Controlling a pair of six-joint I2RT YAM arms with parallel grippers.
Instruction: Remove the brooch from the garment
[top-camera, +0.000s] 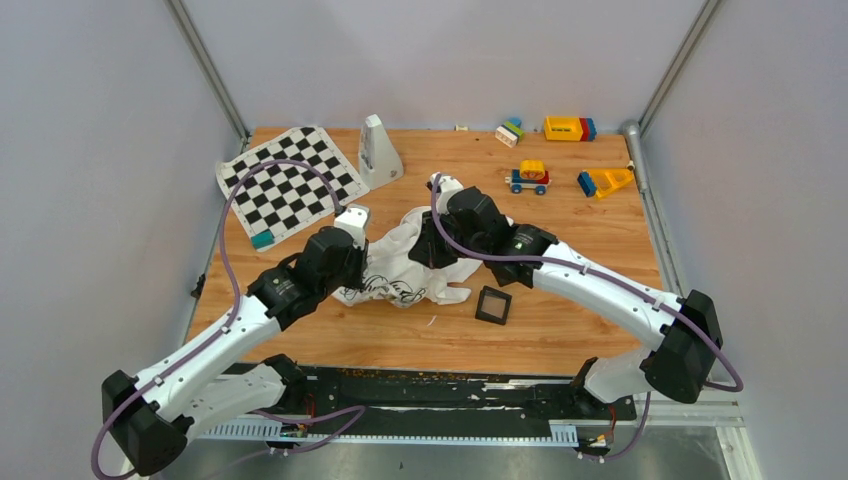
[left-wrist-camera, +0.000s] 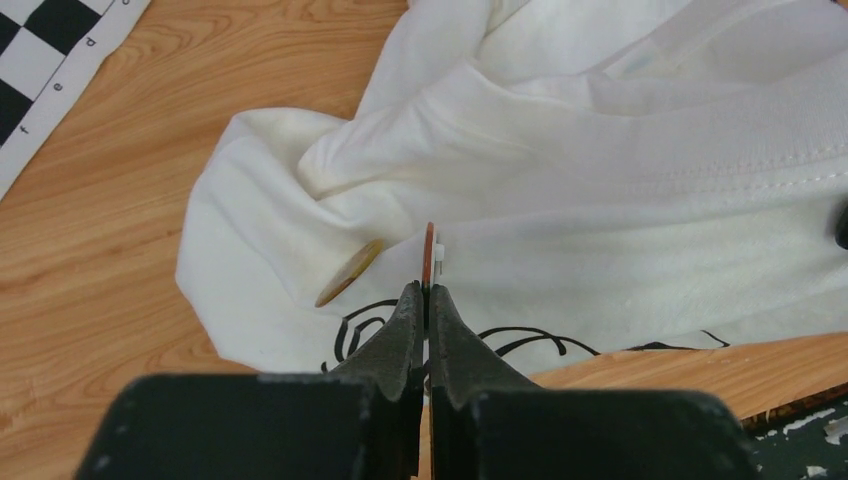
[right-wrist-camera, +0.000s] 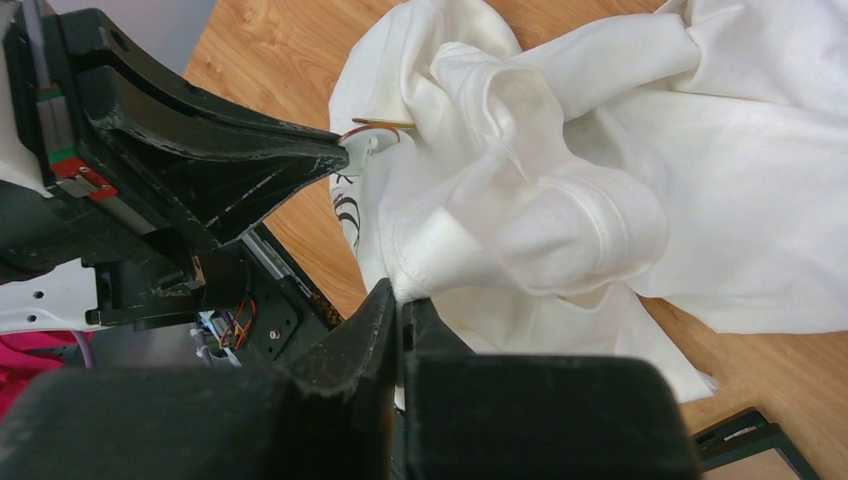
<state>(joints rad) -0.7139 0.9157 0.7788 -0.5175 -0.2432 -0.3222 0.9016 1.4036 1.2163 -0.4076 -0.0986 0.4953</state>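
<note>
The garment (top-camera: 400, 265), a crumpled white T-shirt with black script, lies mid-table. In the left wrist view my left gripper (left-wrist-camera: 428, 288) is shut on the brooch (left-wrist-camera: 430, 255), a thin brown disc seen edge-on and standing against the cloth (left-wrist-camera: 600, 170). A golden-brown oval piece (left-wrist-camera: 350, 272) rests on the cloth just left of it. The right wrist view shows the left fingers (right-wrist-camera: 290, 160) pinching the brooch. My right gripper (right-wrist-camera: 400, 298) is shut on a thick fold of the garment (right-wrist-camera: 540, 200), holding it up. From above, both grippers (top-camera: 365, 260) (top-camera: 428, 250) meet over the shirt.
A small black square frame (top-camera: 492, 305) lies right of the shirt. The chequered mat (top-camera: 290, 180) with a teal block (top-camera: 262, 239) is at back left, beside a white wedge-shaped object (top-camera: 378, 150). A toy car (top-camera: 528, 178) and coloured blocks (top-camera: 568, 128) stand at back right.
</note>
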